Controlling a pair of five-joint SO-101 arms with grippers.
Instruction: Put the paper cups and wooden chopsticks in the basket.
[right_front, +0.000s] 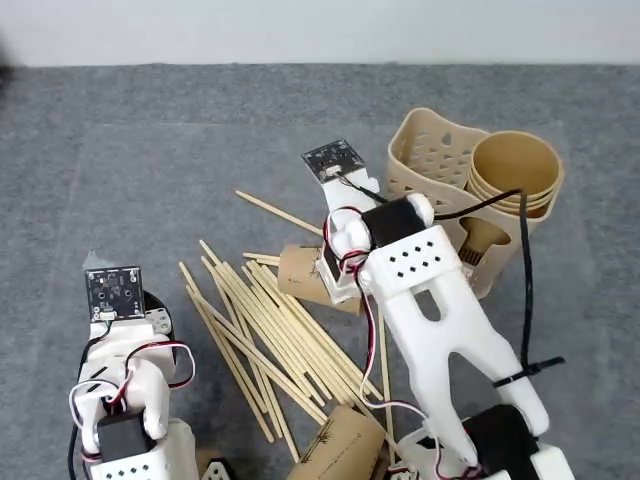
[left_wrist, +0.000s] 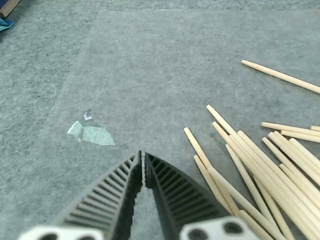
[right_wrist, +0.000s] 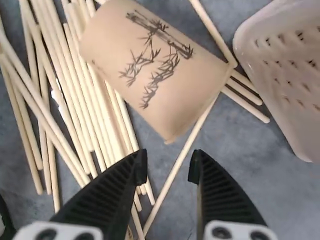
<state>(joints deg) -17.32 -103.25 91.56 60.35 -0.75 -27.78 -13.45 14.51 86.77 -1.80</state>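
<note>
The right gripper (right_wrist: 167, 167) is held open just above the paper cup (right_wrist: 150, 85), which lies on its side across the chopsticks (right_wrist: 65, 100), just left of the basket (right_wrist: 285, 75). The jaws should be lowered astride the cup wall and closed gently (thin paper is likely to crush). A single chopstick (right_wrist: 189, 150) below the jaws could be caught in the grip. A second cup (right_front: 340, 445) lies nearer. The left gripper (left_wrist: 144, 162) is closed and empty over the mat (left_wrist: 150, 60) at the left.

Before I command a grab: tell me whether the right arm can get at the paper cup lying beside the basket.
Probably yes. The right arm has its jaws open just short of the paper cup, with only a loose chopstick between; the basket sits close beside.
</note>
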